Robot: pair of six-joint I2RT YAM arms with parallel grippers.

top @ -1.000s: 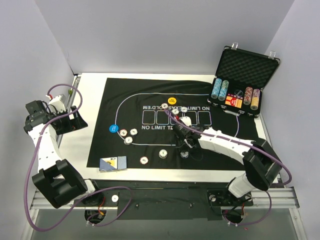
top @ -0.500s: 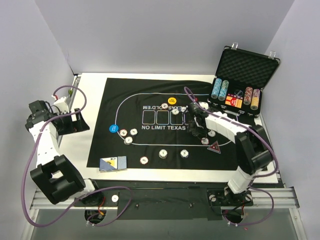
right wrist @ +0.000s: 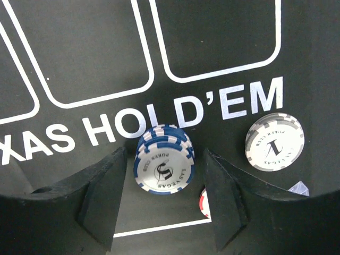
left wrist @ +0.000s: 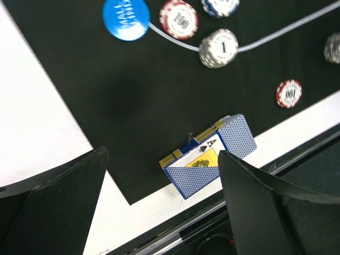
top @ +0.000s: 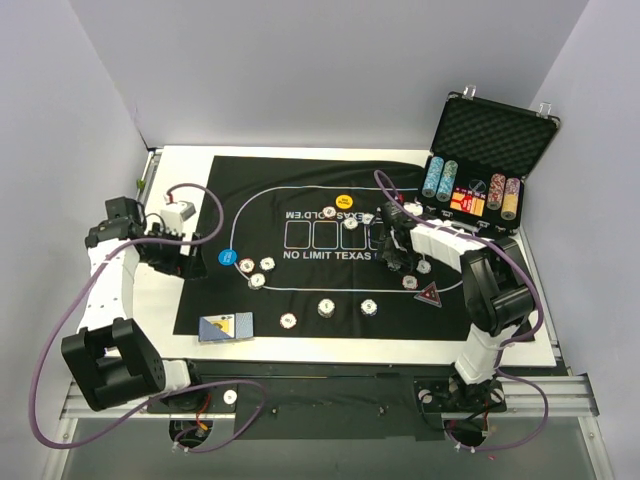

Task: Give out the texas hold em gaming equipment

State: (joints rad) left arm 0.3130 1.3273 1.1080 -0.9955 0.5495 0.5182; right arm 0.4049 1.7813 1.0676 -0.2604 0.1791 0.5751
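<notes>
Blue chip stack (right wrist: 164,166) reads "LAS VEGAS POKER CLUB"; right gripper (right wrist: 164,154) straddles it, released. Left gripper (left wrist: 162,153) released above card deck (left wrist: 207,156) near front edge.

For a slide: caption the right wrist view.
Right gripper, jaws open, straddling a blue chip stack on the mat, grey stack alongside.

Chips half-covered, cropped, or too small to read

In the right wrist view, a red chip (right wrist: 203,203) shows only a sliver beside the right-hand finger. A pale corner (right wrist: 299,187) peeks past a finger of the right pincer (right wrist: 164,152), too little to name. The black mat (right wrist: 79,42) has its lettering cut to "XAS HOLD'EM". In the left wrist view, the top edge crops a blue-and-white chip (left wrist: 220,5) and the right edge crops a grey chip (left wrist: 333,48). From above, the scattered chips (top: 326,307) are too small to read.
</notes>
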